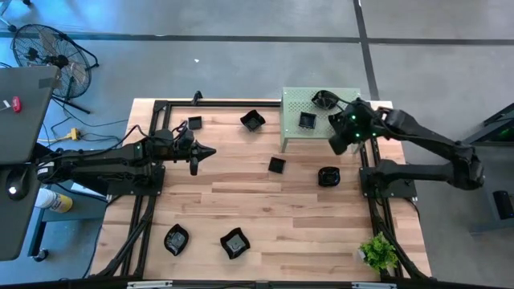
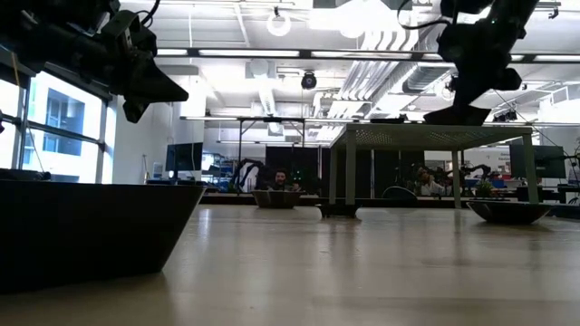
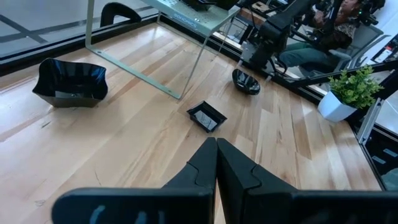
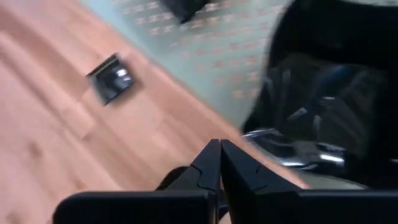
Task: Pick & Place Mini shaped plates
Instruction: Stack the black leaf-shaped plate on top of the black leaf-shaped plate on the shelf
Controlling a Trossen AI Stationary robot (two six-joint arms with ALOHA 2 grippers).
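Several mini shaped plates, small glossy black dishes, lie on the wooden table: one [image 1: 252, 120] at the far middle, a square one [image 1: 276, 164] at the centre, a round one [image 1: 328, 176] to its right and two [image 1: 176, 239] [image 1: 234, 242] near the front. Two more [image 1: 307, 120] [image 1: 323, 99] rest on top of the pale green perforated stand [image 1: 293, 103]. My right gripper [image 4: 219, 149] is shut and holds nothing; it hovers over the stand's near right corner [image 1: 337, 144]. My left gripper [image 3: 216, 149] waits shut above the table's left side [image 1: 210, 152].
A blurred dark glossy shape [image 4: 336, 93] fills the right wrist view beside the fingers. A potted plant [image 1: 377, 253] stands at the front right corner. Dark frame rails [image 1: 373, 172] run along both sides. A plate [image 2: 91, 226] sits right in front of the low camera.
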